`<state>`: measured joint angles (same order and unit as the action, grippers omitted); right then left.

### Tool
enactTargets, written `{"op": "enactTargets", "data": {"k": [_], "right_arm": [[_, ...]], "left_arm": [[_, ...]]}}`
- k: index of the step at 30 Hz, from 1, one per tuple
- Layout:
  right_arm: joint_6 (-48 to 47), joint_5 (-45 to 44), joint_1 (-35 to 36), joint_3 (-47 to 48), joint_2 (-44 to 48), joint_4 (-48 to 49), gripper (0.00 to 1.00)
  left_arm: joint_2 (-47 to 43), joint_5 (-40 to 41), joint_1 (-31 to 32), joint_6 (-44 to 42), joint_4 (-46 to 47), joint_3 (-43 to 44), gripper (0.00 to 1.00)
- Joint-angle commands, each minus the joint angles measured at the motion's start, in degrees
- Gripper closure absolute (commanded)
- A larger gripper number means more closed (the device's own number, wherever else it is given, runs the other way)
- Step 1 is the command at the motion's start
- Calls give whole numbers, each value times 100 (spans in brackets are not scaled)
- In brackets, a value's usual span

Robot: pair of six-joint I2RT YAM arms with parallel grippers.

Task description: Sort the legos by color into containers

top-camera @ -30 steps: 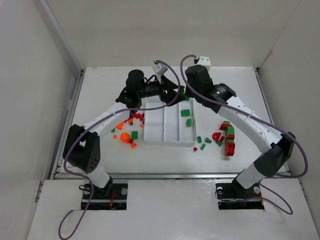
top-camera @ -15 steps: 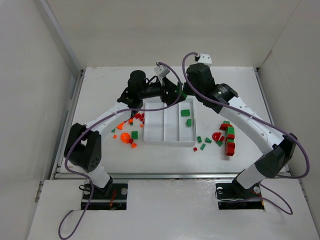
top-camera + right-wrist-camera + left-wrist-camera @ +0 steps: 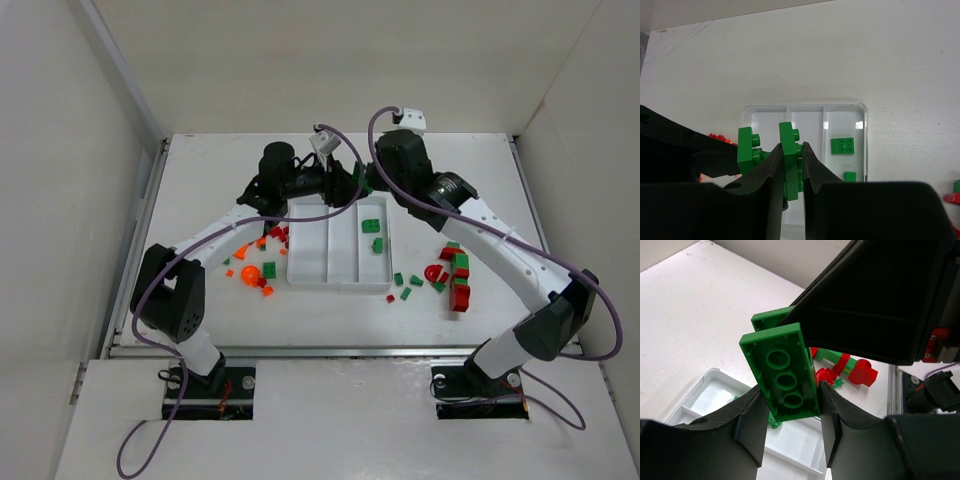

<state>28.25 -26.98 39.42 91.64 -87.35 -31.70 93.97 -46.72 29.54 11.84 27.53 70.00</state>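
Observation:
Both grippers meet above the far edge of the white tray. My left gripper is shut on a green lego plate, whose underside with three tubes faces the camera. My right gripper is shut on a second green plate, studs to the right. The two plates stand side by side, a small gap between them; the left one is at the black left finger. From above, the green shows between the left gripper and the right gripper. Two green legos lie in the tray's right compartment.
Orange, red and green legos are scattered left of the tray. More red and green legos lie to its right. White walls close in the table on three sides.
The left gripper's fingers have closed in from wide open onto the green plate. Both wrists have drifted slightly to the right above the tray's far edge.

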Motion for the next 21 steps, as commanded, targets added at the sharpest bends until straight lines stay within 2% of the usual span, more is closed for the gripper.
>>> {"op": "enactTargets", "data": {"k": [1,6,8,11,21], "right_arm": [[49,124,57,-172,219,261,100],[171,-149,-109,-357,96,-63,100],[259,496,-625,-576,43,-64,100],[339,948,-1093,-1006,-10,155,100],[181,1142,-1270,-1148,-361,279,100]], "left_arm": [[-116,558,-80,196,209,172,100],[-186,761,-264,249,-46,103,100],[-300,761,-265,249,-46,40,100],[-353,822,-326,249,-99,-12,100],[-582,980,-326,74,-213,-188,100]]}}
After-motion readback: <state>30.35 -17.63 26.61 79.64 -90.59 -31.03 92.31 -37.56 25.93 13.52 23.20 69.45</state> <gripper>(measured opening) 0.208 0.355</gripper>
